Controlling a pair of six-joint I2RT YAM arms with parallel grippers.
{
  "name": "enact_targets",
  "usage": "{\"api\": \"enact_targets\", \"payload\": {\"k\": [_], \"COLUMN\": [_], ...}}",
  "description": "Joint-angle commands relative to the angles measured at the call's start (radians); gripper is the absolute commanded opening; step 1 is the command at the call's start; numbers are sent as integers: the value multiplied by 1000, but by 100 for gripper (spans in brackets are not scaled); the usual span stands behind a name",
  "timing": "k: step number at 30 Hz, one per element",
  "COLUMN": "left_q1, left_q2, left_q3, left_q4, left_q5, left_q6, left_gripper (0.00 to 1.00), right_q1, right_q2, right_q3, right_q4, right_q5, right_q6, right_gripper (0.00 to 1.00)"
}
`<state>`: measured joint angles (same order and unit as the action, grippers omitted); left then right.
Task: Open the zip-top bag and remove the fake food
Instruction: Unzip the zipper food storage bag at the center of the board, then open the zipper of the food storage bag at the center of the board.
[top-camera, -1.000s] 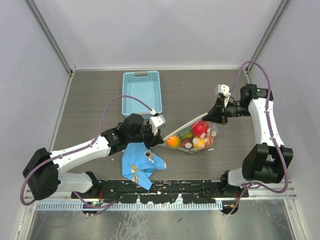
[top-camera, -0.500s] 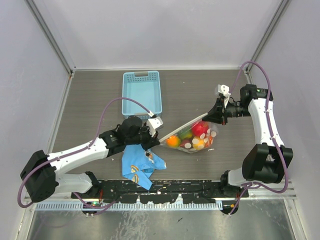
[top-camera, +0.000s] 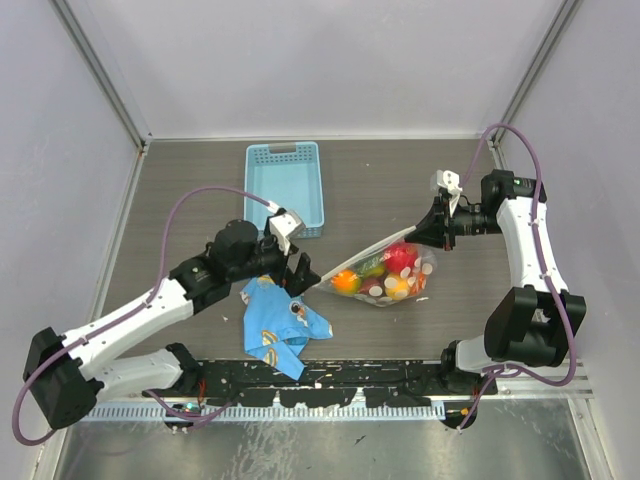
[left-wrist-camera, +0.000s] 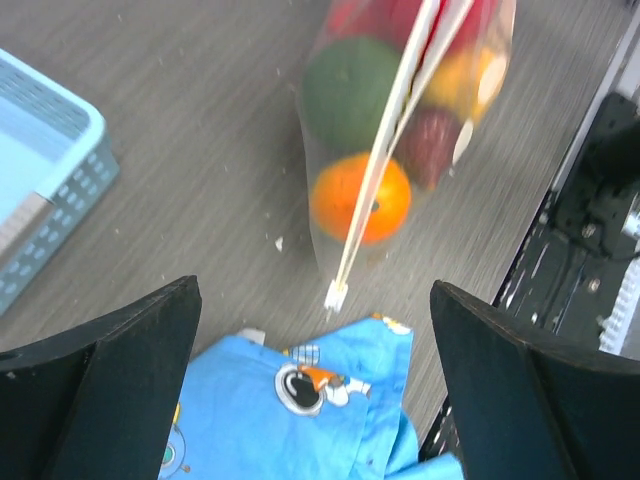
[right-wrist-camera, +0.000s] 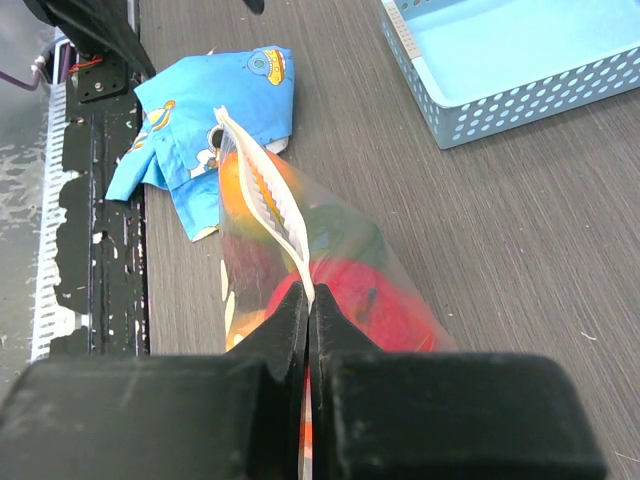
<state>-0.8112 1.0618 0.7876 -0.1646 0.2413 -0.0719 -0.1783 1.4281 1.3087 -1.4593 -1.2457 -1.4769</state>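
The zip-top bag (top-camera: 385, 272) hangs tilted over the table, and the right gripper (top-camera: 437, 232) is shut on the upper end of its white zip strip (right-wrist-camera: 268, 195). Inside lies the fake food: an orange piece (left-wrist-camera: 362, 197), a green one (left-wrist-camera: 348, 90) and a red one (right-wrist-camera: 370, 305). The strip's lower end (left-wrist-camera: 335, 293) hangs free just above the blue cloth (left-wrist-camera: 300, 400). My left gripper (top-camera: 290, 272) is wide open with nothing in it, a short way left of that end. In the right wrist view the right gripper (right-wrist-camera: 310, 300) pinches the strip between closed fingers.
A light blue slotted basket (top-camera: 285, 185) stands at the back, behind the left arm. The blue cartoon-print cloth (top-camera: 280, 325) lies crumpled near the front edge. The black rail (top-camera: 320, 380) with the arm bases runs along the near side.
The left gripper has let go of the lower end of the zip strip, opened wide and drawn back to the left. The right gripper and the bag have stayed put.
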Motion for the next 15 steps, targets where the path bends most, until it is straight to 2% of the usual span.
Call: {"api": "enact_targets", "payload": {"k": [1, 5, 6, 9, 15], "left_q1": [56, 61, 61, 61, 59], "left_q2": [14, 82, 100, 155, 294], "left_q3": [61, 107, 119, 155, 218], "left_q4": [163, 212, 222, 258, 278], "left_q5": [94, 144, 158, 208, 259], "left_q6": [-102, -126, -135, -174, -216], "left_gripper": [98, 97, 91, 63, 61], "right_q1": [4, 5, 4, 6, 9], "right_q2": [2, 3, 3, 3, 3], "right_q3": [1, 0, -1, -6, -11], "right_q4": [-1, -1, -1, -1, -1], "right_q5": [-36, -34, -36, -36, -37], "right_q6": [-26, -27, -28, -32, -36], "right_gripper": [1, 1, 1, 1, 1]}}
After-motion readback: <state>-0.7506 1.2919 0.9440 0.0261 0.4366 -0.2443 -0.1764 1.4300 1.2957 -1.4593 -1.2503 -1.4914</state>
